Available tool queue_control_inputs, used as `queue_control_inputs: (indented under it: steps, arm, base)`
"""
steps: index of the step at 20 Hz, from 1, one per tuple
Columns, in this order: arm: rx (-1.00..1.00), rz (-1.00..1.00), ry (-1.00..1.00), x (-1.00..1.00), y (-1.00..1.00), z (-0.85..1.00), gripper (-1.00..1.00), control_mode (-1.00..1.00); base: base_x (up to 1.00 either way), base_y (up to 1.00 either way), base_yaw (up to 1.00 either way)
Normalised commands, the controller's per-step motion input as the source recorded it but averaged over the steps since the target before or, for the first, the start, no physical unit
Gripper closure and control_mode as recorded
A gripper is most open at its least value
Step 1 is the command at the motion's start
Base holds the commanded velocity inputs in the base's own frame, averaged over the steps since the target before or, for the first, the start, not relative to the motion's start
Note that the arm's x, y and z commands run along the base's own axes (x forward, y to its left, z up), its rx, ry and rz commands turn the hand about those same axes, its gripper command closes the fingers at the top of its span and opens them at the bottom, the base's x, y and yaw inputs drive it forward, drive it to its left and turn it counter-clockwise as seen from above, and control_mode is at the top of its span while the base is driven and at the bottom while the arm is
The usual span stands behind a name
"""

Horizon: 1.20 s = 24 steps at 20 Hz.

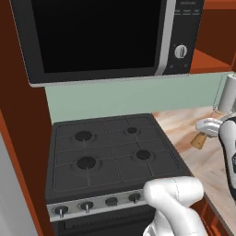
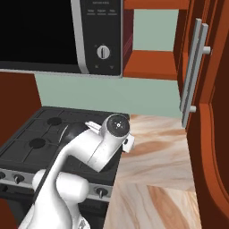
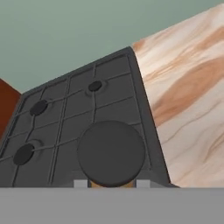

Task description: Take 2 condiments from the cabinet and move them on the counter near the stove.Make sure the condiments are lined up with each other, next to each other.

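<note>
A: What do your fingers hold?
B: The gripper (image 3: 111, 183) is clamped on the black-capped condiment (image 3: 111, 152), cap toward the camera. Beyond your fingertips lies the stove (image 3: 78, 113); the counter (image 3: 188, 100) runs alongside, right of them.

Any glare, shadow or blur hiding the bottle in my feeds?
Hand view: sharp, no glare, the black cap looms close over the stove. Left base view: bottle small and coarse by the right edge. Right base view: even light, no shadow on the counter.
</note>
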Motion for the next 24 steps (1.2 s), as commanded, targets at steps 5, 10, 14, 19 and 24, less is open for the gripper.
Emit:
queue_control_inputs:
  steps: [5,10,14,19,24]
  arm:
    - [-0.16,0.04,0.01,0.84,-0.14,-0.64,1.0,-1.0]
    - [-0.29,0.14,0.06,0.68,-0.37,-0.57,1.0,-1.0]
    - [-0.16,0.26,0.0,0.5,-0.53,-0.5,1.0,-1.0]
    - [-0.05,0.35,0.0,0.3,-0.48,-0.39,1.0,-1.0]
    - [-0.04,0.28,-0.05,0.02,-0.28,-0.28,1.0,-1.0]
  base:
    - [0.0,0.0,0.0]
    - [0.0,0.0,0.0]
    - [0.0,0.0,0.0]
    - [0.0,0.0,0.0]
    - [0.0,0.0,0.0]
